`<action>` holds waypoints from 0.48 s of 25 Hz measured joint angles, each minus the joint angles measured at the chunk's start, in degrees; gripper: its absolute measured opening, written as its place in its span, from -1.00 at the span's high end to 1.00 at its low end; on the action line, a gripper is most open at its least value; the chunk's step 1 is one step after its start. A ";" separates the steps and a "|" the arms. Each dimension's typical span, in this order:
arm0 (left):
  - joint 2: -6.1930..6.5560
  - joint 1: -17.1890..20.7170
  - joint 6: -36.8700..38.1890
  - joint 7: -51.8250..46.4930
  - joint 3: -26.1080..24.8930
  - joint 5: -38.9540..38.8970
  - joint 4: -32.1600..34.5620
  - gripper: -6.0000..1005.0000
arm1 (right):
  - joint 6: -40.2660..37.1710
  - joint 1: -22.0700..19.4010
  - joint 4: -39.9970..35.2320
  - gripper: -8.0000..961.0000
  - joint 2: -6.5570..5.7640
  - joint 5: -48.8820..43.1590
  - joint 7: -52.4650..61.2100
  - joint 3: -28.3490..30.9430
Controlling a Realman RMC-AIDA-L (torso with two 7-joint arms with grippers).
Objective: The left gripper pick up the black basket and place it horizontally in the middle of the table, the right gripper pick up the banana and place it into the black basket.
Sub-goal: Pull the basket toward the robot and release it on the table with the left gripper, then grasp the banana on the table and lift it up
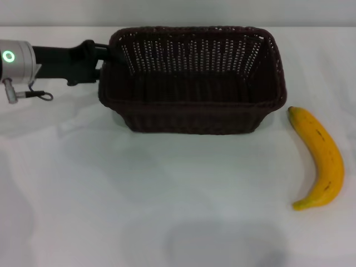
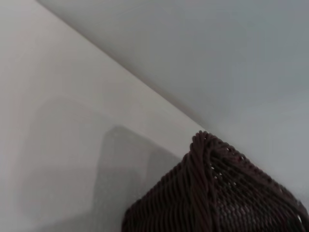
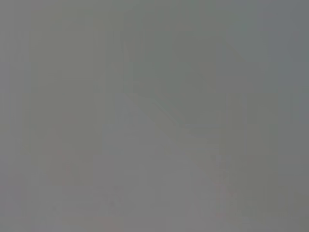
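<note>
The black basket (image 1: 194, 119) stands upright with its long side across the table (image 1: 139, 189), at the back middle in the head view. My left gripper (image 1: 105, 55) reaches in from the left and sits at the left end of the basket's rim. A braided corner of the basket (image 2: 212, 193) shows close up in the left wrist view. The yellow banana (image 1: 322, 158) lies on the table to the right of the basket, apart from it. My right gripper is out of view, and the right wrist view shows only plain grey.
The left arm's silver segment with its green ring light (image 1: 9, 56) lies along the table's far left. A small cable (image 1: 39, 95) hangs under it. The table's back edge meets a pale wall just behind the basket.
</note>
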 joint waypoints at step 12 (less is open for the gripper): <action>-0.49 16.55 -5.02 12.36 -0.51 -17.18 12.26 -0.21 | -0.01 0.25 -0.38 -0.78 0.16 0.24 0.54 0.50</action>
